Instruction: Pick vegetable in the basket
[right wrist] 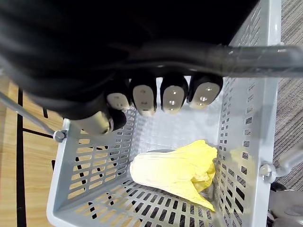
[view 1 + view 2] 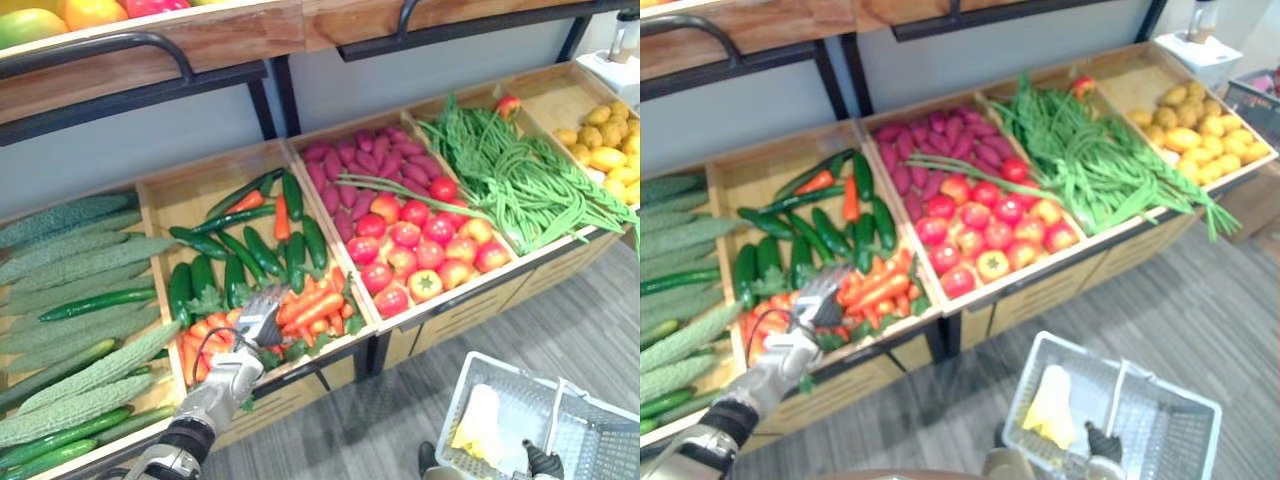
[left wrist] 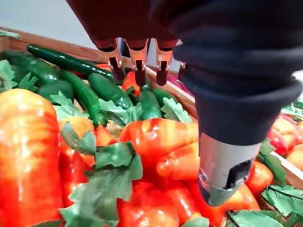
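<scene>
— Which step is this?
— The reach. In the wooden crate (image 2: pixel 180 195) the carrots (image 2: pixel 312 305) lie under my left hand (image 2: pixel 232 380), its fingers straight and gripping nothing. My right hand (image 1: pixel 156 94) curls round the handle (image 1: pixel 265 59) of the basket (image 1: pixel 90 184), which has a yellow cabbage (image 1: pixel 170 172) inside.
— Next?
— Lower the left hand and close on one carrot, I judge.
— Anything unclear?
— Whether my fingertips touch a carrot, and the basket's near end is cut off.
</scene>
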Available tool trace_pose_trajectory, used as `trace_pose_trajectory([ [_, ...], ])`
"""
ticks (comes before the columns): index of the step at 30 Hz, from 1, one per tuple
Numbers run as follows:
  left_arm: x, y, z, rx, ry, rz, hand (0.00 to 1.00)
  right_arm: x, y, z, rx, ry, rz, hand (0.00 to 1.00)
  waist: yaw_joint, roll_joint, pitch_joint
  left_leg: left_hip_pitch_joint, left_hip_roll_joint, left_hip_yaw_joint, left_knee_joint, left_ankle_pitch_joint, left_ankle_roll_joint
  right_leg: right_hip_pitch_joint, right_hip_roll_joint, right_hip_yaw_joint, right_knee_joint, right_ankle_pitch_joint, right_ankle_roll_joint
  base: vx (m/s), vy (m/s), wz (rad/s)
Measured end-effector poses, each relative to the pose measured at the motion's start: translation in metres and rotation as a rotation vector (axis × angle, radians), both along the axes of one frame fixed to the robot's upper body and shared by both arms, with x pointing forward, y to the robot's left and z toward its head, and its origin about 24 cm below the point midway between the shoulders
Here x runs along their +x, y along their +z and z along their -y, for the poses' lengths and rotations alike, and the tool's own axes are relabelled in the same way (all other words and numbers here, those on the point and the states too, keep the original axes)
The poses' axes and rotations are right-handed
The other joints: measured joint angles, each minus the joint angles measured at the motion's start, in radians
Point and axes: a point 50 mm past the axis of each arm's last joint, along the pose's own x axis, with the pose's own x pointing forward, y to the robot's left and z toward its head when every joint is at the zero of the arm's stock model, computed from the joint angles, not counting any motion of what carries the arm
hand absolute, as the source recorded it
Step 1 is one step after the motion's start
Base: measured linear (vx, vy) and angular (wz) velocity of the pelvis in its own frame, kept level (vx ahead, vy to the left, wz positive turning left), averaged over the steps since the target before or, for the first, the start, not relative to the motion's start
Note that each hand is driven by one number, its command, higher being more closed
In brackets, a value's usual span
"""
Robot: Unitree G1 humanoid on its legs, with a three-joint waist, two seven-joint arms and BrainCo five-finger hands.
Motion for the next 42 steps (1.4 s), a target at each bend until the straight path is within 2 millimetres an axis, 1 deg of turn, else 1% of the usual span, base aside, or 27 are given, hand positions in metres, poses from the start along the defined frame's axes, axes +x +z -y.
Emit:
trace_pose_trajectory([
  [3, 0.001, -0.002, -0.002, 0.007, 0.007, -0.015, 0.00, 0.002, 0.001, 0.000, -0.003, 0.002, 0.009, 1.00, -0.016, 0.005, 0.003, -0.002, 0.001, 0.008, 0.000, -0.002, -0.003, -0.008, 0.002, 0.008, 0.002, 0.000, 0.000, -0.01, -0.022, -0.08],
  [8, 0.004, -0.001, 0.005, 0.013, -0.022, -0.017, 0.00, 0.002, 0.001, 0.001, -0.003, -0.003, 0.007, 1.00, -0.019, 0.008, 0.007, 0.000, 0.002, 0.018, 0.000, -0.003, -0.004, -0.011, 0.005, 0.016, 0.002, 0.000, 0.001, -0.01, -0.013, -0.05],
  [13, 0.010, 0.002, 0.007, 0.017, -0.028, -0.018, 0.00, 0.002, 0.001, 0.001, -0.004, -0.003, 0.009, 1.00, -0.022, 0.009, 0.016, 0.000, 0.002, 0.020, 0.000, -0.003, -0.004, -0.013, 0.005, 0.017, 0.001, 0.000, 0.001, 0.00, 0.000, 0.00],
  [16, 0.010, -0.003, 0.001, 0.039, 0.000, -0.052, 0.00, 0.006, 0.003, 0.002, -0.008, 0.000, 0.021, 1.00, -0.025, 0.011, 0.022, -0.004, 0.001, 0.026, 0.000, -0.005, -0.007, -0.024, 0.007, 0.028, 0.002, 0.001, 0.002, -0.01, -0.030, -0.09],
  [23, 0.013, -0.004, -0.004, 0.051, 0.023, -0.063, 0.00, 0.009, 0.004, 0.002, -0.013, 0.003, 0.033, 1.00, -0.028, 0.014, 0.025, -0.016, 0.000, 0.046, 0.000, -0.006, -0.009, -0.046, 0.008, 0.038, 0.001, 0.004, -0.002, 0.00, -0.010, -0.05],
  [27, 0.015, -0.006, -0.012, 0.065, 0.070, -0.083, 0.00, 0.011, 0.005, 0.002, -0.015, 0.005, 0.041, 1.00, -0.040, 0.017, 0.040, -0.016, -0.001, 0.049, 0.000, -0.010, -0.015, -0.050, 0.008, 0.046, 0.000, 0.005, -0.001, 0.00, -0.019, -0.06],
  [28, 0.016, -0.006, -0.012, 0.067, 0.074, -0.084, 1.00, 0.011, 0.005, 0.002, -0.015, 0.004, 0.041, 1.00, -0.040, 0.017, 0.042, -0.016, -0.001, 0.051, 0.001, -0.010, -0.015, -0.051, 0.008, 0.048, 0.000, 0.005, -0.001, -0.01, -0.025, -0.08],
  [33, 0.024, 0.005, -0.016, 0.050, 0.104, -0.026, 1.00, 0.016, 0.007, 0.002, -0.018, 0.008, 0.052, 1.00, -0.040, 0.021, 0.045, -0.018, -0.002, 0.070, 0.001, -0.012, -0.018, -0.066, 0.012, 0.065, 0.001, 0.008, 0.000, -0.01, -0.026, -0.11],
  [36, 0.030, 0.011, -0.015, 0.049, 0.101, -0.010, 1.00, 0.019, 0.008, 0.003, -0.022, 0.013, 0.060, 1.00, -0.044, 0.025, 0.060, -0.017, 0.002, 0.078, 0.011, -0.025, -0.017, -0.067, 0.017, 0.077, 0.000, 0.010, 0.002, -0.03, -0.038, -0.10],
  [42, 0.028, 0.004, -0.013, 0.046, 0.112, -0.053, 1.00, 0.019, 0.009, 0.006, -0.032, 0.010, 0.059, 1.00, -0.048, 0.028, 0.068, -0.018, 0.003, 0.079, 0.016, -0.030, -0.019, -0.068, 0.017, 0.080, -0.003, 0.011, 0.004, -0.01, -0.016, -0.02],
])
